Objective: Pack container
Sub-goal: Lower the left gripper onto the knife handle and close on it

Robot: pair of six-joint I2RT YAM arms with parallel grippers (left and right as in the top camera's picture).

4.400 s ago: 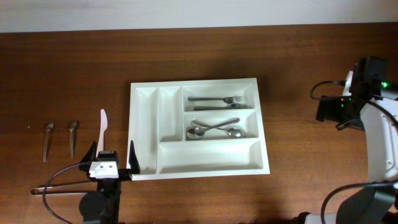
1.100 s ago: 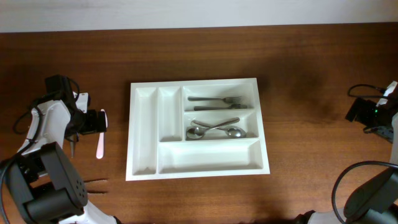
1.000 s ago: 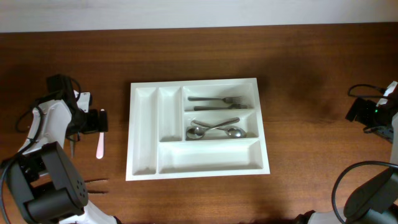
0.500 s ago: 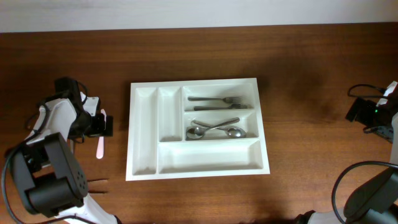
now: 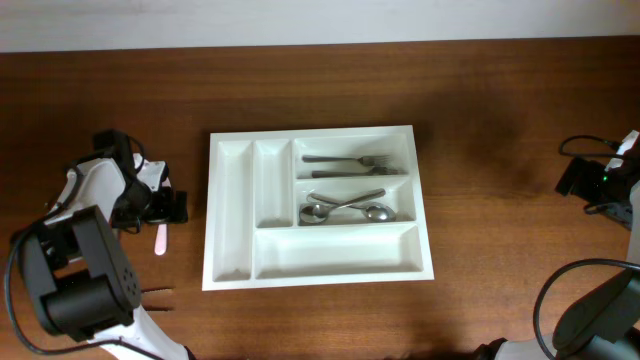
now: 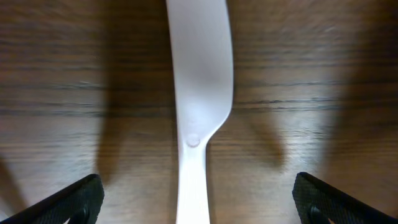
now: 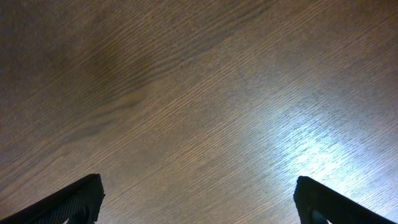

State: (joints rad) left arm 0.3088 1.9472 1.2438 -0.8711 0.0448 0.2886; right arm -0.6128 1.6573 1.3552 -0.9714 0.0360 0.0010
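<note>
The container, a large white cutlery tray, lies in the middle of the table. Forks fill its upper right slot and spoons the slot below. A white plastic knife lies on the wood left of the container. My left gripper hovers over it, and the knife's end pokes out below. In the left wrist view the left gripper is open, a fingertip on each side of the knife without touching. My right gripper is open over bare wood.
The right gripper sits at the far right edge of the table, well away from the container. A thin dark item lies near the front edge below the left arm. The container's two narrow slots and its long bottom slot hold nothing.
The left gripper has shifted down and toward the back, coming over the white knife so its fingers straddle it. The right arm has moved right.
</note>
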